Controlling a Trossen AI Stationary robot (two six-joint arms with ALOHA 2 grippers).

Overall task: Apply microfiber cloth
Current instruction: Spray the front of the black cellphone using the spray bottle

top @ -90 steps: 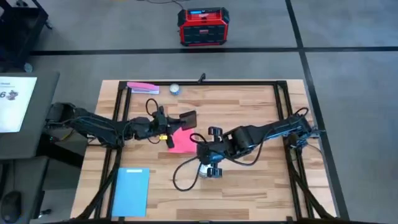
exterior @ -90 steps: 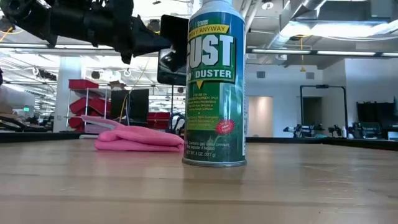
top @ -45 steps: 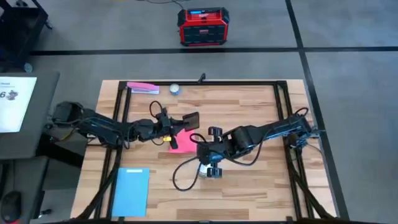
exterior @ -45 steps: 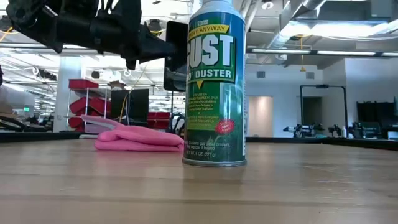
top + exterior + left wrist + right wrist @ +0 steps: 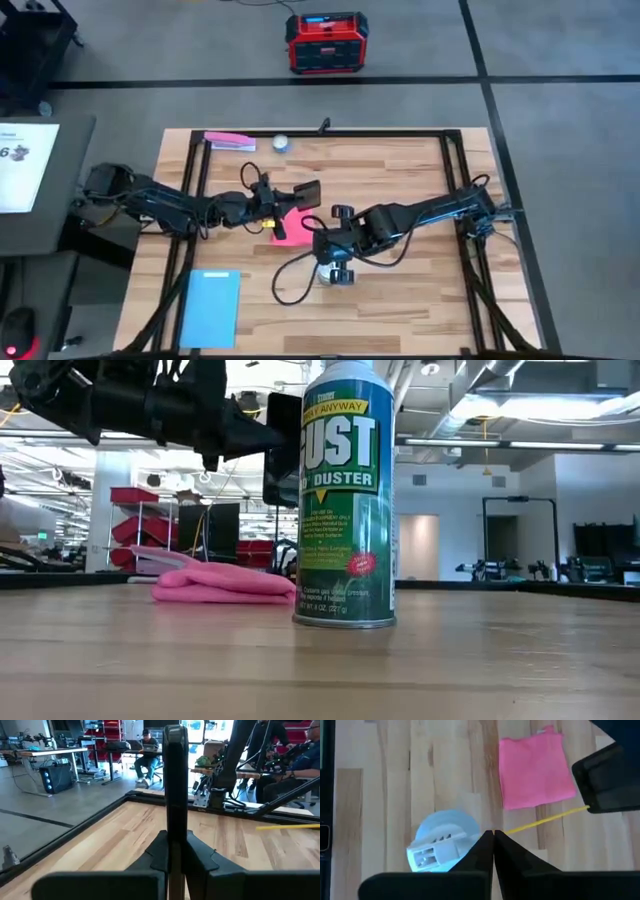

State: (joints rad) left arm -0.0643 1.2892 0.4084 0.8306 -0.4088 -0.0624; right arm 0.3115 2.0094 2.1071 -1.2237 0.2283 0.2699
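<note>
While the soft pink-red rectangular microfiber cloth [image 5: 293, 226] lies flat mid-frame on the wooden desk [image 5: 400, 170], the left gripper [image 5: 283, 197] just above it in the high view has its jaws clamped on a flat black phone [image 5: 304, 192]. The right gripper [image 5: 493, 834], jaws closed on nothing, hangs over the green-labelled duster spray can [image 5: 347, 495] right of the cloth.

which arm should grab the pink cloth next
Right, probably. The left gripper is shut on the phone, held above the table. The right gripper is shut, empty, beside the microfiber cloth.
</note>
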